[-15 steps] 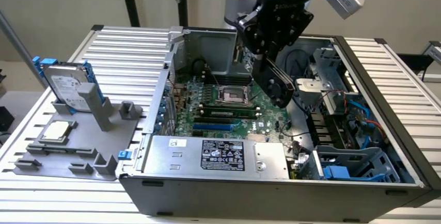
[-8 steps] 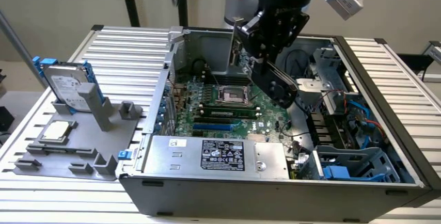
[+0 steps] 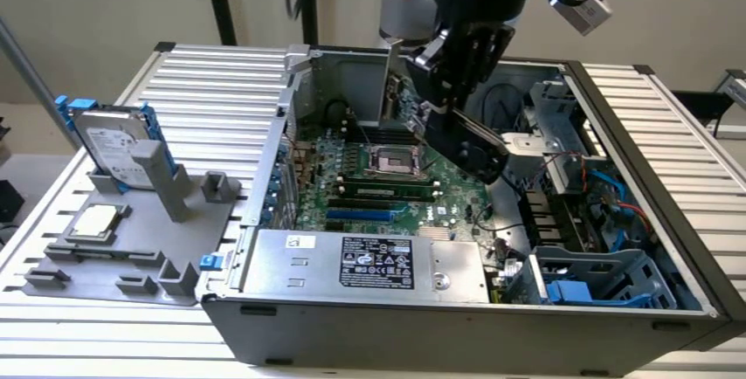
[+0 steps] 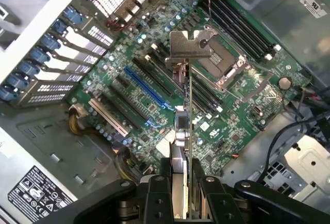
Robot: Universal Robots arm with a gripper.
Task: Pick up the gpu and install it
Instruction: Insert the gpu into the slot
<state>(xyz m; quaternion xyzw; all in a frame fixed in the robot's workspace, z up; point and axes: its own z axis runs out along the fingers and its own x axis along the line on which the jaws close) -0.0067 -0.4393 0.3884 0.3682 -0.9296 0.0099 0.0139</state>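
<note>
My end effector [image 4: 184, 185] is clamped on the gpu [image 4: 183, 126], a finger on each face. In the wrist view I see the card edge-on, with its silver bracket [image 4: 188, 46] at the far end. The card hangs inside the open case [image 3: 349, 327], over the motherboard [image 4: 242, 126] and not seated in anything. It sits high above the board, near the CPU socket [image 4: 227, 61]. In the exterior view the end effector [image 3: 473, 148] is near the top of the open case, to the right of the CPU socket. The hard drive [image 3: 114, 145] stands well apart on the table [image 3: 210, 69], at the exterior view's left.

I judge the step in hand to be lining the card up with its slot. In the wrist view the card's line crosses the slots at an angle, though I cannot tell how much of that is perspective. To do this well I want the connector edge parallel to the slot along its whole length, and the bracket turned toward the slot covers [image 4: 62, 64] at the case wall. The grip looks to be near one end, so I expect the far end could swing under load. Any push should be slow, straight and square to the board
</note>
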